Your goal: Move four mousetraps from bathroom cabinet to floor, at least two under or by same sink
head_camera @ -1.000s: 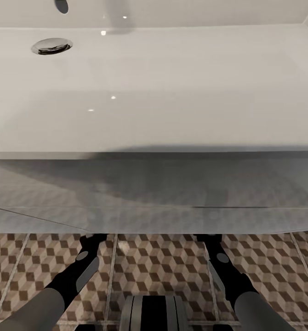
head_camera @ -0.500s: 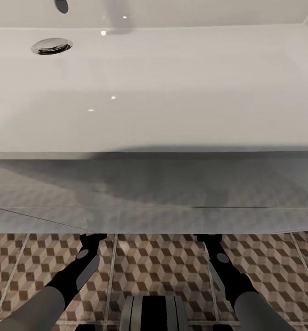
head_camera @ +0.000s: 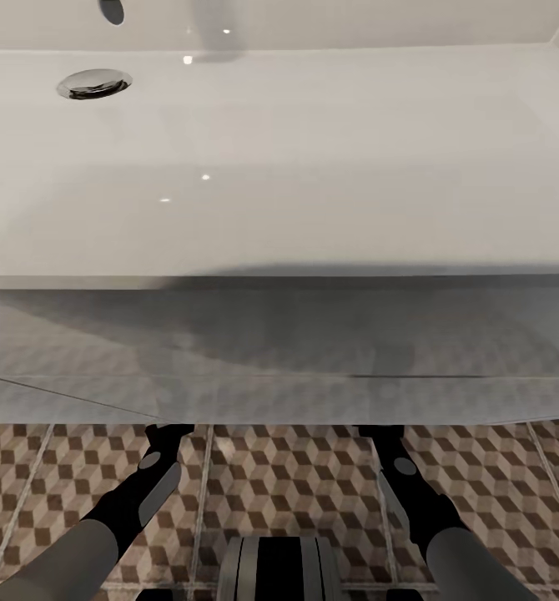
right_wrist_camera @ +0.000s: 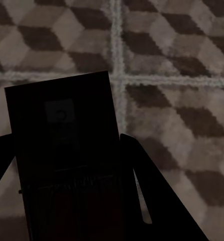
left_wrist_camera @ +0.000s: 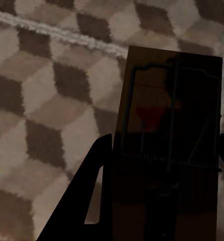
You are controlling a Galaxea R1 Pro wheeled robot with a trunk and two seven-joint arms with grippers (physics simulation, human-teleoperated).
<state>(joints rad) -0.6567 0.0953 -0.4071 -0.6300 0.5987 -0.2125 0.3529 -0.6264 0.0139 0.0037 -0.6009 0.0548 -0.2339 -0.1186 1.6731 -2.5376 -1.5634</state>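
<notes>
Nothing has moved; my left gripper [left_wrist_camera: 159, 201] holds a tan-brown flat mousetrap [left_wrist_camera: 170, 125], my right gripper [right_wrist_camera: 67, 201] another dark one [right_wrist_camera: 62, 125], low over the cube-patterned floor tiles [head_camera: 296, 476]; I judge release is next.

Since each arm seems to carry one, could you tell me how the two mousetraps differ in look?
The left pincer's mousetrap is lit enough to show its brown board, wire frame and red spot; the right pincer's mousetrap is nearly black, its details barely readable. Both sit between pincer fingers over the bathroom floor.
</notes>
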